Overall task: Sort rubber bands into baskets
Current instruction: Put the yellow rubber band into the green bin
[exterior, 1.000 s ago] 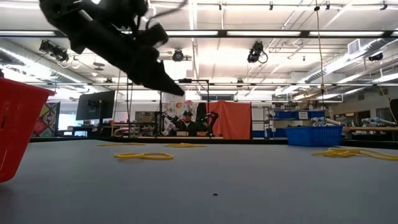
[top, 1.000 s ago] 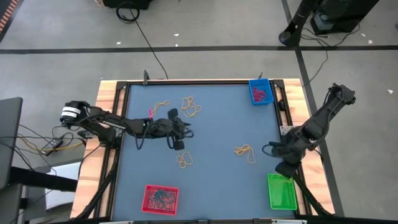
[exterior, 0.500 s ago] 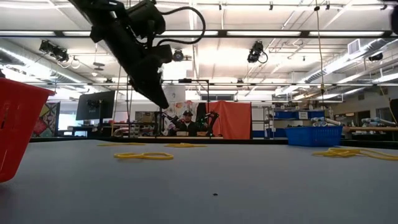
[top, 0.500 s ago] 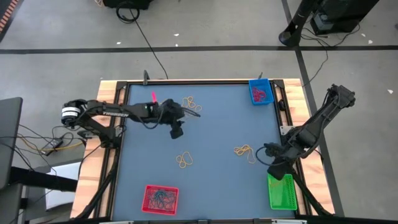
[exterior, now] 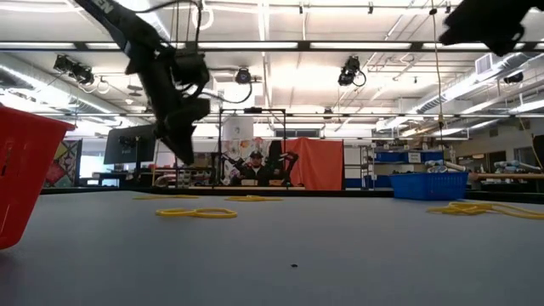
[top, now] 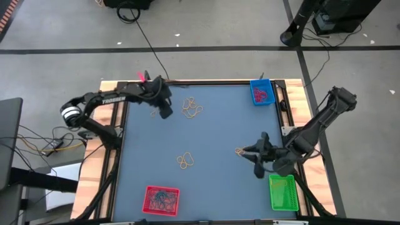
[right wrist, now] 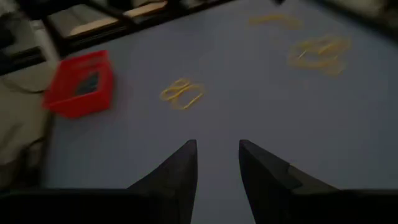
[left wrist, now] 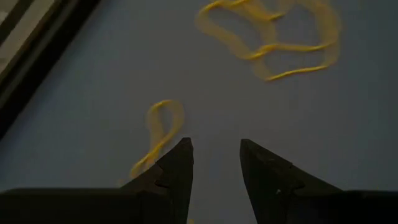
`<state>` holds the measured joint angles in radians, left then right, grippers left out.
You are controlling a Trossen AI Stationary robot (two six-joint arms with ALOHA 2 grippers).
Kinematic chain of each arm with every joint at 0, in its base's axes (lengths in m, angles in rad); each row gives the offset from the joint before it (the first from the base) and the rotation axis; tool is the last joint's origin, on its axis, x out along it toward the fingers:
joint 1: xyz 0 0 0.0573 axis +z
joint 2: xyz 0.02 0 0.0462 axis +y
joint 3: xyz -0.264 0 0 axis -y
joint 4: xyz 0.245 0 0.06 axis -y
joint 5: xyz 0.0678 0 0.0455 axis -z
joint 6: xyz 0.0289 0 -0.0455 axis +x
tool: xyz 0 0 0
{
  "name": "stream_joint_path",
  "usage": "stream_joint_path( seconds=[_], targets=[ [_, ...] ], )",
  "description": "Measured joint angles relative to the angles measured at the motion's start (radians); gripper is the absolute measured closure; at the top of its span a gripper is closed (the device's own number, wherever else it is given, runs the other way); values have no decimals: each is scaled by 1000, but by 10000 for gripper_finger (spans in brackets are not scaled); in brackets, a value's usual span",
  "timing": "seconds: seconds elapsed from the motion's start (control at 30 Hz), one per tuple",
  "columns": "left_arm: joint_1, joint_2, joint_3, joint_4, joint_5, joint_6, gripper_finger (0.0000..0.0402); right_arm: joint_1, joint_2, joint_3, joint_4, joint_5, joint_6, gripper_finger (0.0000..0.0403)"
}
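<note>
Yellow rubber bands lie flat on the blue-grey mat: a cluster (top: 192, 107) at the far left-centre, a pair (top: 185, 161) near the middle, a tangle (top: 245, 151) toward the right. My left gripper (top: 166, 112) is open and empty above the mat's far left part; a single yellow loop (left wrist: 163, 124) lies just ahead of its fingertips and the cluster (left wrist: 273, 37) lies farther on. My right gripper (top: 253, 154) is open and empty beside the right tangle, pointing toward the table's left. The blue basket (top: 262, 92), green basket (top: 282, 192) and red basket (top: 161, 200) stand on the mat.
The blue and red baskets hold tangled bands. A raised wooden and black frame (top: 112, 94) borders the mat. In the low view the red basket (exterior: 21, 170) stands close at the left and a person (exterior: 253, 167) sits far behind the table.
My left gripper has swung from the middle of the table toward its far left corner. My right gripper has gone from the right edge by the green basket toward the table's left, to the right-hand yellow tangle. The bands have kept still.
</note>
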<state>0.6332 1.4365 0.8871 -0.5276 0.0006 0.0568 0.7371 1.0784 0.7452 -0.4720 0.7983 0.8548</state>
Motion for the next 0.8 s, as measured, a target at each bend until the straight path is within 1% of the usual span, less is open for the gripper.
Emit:
stream_joint_path(
  seconds=[0.07, 0.17, 0.23, 0.27, 0.33, 0.47, 0.53, 0.67, 0.73, 0.8],
  targets=[
    [46, 11, -9, -28, 0, 29, 264, -16, 31, 0, 8, 67, -28, 273],
    [92, 40, -23, -56, 10, 47, 264, -44, 99, 0, 1, 189, -7, 272],
    [111, 60, -35, -53, 12, 47, 264, -68, 145, -1, 5, 234, 9, 273],
    [115, 70, -39, -51, 13, 47, 264, -84, 165, -1, 12, 238, 10, 273],
    [118, 96, -45, -38, 14, 52, 264, -114, 200, -1, 15, 227, 9, 273],
    [128, 147, -59, -9, 14, 70, 264, -174, 255, -1, 37, 162, 14, 272],
    [140, 169, -59, 5, 0, 70, 264, -199, 277, -1, 59, 143, 21, 272],
    [166, 195, -57, 32, 7, 70, 266, -240, 312, -1, 106, 101, 3, 276],
    [178, 201, -57, 40, 14, 70, 277, -255, 325, -1, 128, 81, -13, 278],
    [185, 202, -56, 43, 13, 66, 297, -267, 331, -1, 143, 64, -26, 278]
  ],
)
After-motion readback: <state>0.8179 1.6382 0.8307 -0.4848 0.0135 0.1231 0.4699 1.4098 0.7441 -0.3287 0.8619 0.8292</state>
